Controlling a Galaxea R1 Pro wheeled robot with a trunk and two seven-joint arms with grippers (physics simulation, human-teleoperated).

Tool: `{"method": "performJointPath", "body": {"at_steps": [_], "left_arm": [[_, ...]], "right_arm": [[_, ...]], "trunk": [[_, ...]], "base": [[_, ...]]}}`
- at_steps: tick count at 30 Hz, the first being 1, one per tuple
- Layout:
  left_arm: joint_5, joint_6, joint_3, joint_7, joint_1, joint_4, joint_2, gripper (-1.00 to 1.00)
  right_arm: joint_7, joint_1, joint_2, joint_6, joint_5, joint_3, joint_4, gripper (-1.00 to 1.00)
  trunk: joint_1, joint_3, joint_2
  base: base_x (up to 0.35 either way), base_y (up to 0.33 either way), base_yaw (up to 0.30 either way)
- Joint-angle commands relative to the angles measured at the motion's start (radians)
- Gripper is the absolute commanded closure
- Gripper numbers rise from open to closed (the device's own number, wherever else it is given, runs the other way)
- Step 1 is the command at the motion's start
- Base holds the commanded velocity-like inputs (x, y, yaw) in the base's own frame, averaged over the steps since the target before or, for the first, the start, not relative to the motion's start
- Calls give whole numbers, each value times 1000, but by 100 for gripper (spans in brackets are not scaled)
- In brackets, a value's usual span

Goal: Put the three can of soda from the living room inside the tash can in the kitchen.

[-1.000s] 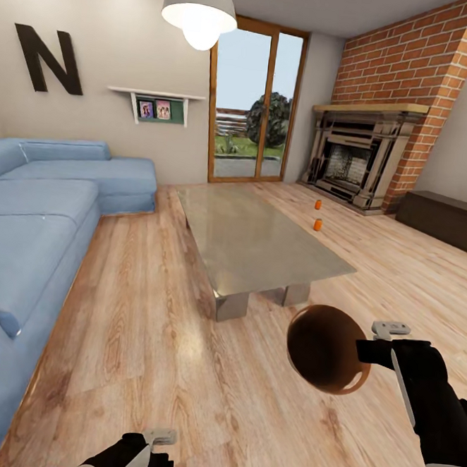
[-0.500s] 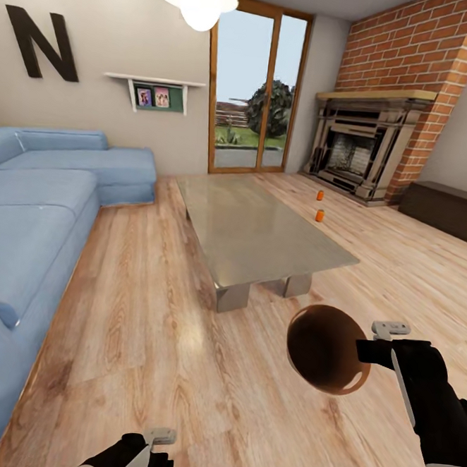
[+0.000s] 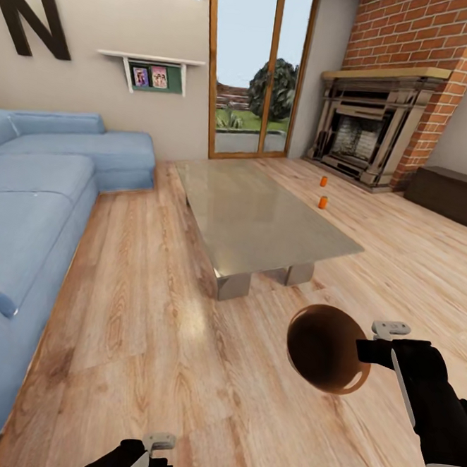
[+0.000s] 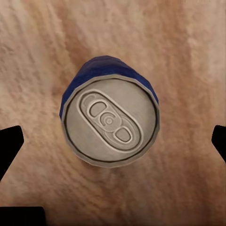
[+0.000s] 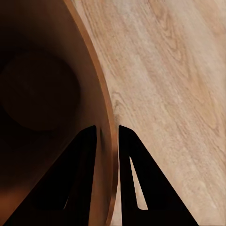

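Your right pincer [image 5: 107, 134] is squeezed shut on the rim of the bin [image 5: 42, 94]. One finger is inside the wall and one is outside. In the head view the bin [image 3: 326, 348] hangs at the lower right of the frame, tipped so its mouth faces you. Keep that squeeze firm, and turn the mouth up before you drop anything in, I think, or things could roll out.

Your left pincer [image 3: 148, 460] is at the bottom edge of the head view. In the left wrist view its dark finger tips [image 4: 9, 148] sit far apart at the two sides of the frame, so it is wide open. A blue can [image 4: 109, 120] with a grey top stands on the wood floor [image 4: 188, 47], in the middle between those tips. They do not touch it.

Two small orange cans are up in the right part of the head view, one [image 3: 322, 202] just past the far right edge of the glass table [image 3: 263, 222] and one [image 3: 324, 180] behind it, nearer the fireplace [image 3: 358, 142]. I cannot see a third orange can.

Stay here and lower your left pincer slowly over the blue can. Stop with a can between the open tips, then close gently.
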Motion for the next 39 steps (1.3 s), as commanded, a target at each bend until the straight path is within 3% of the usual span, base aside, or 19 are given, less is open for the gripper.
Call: {"method": "performJointPath", "body": {"at_steps": [1,39], "left_arm": [[0,-1,0,0,0,0,0,-100],[0,-28,1,0,1,-3,0,-100]], "right_arm": [[5,-1,0,1,-14,0,-1,100],[5,-1,0,1,-15,0,-9,100]], "trunk": [[0,-4,0],[0,-4,0]], "base": [[0,0,0],[0,0,0]]}}
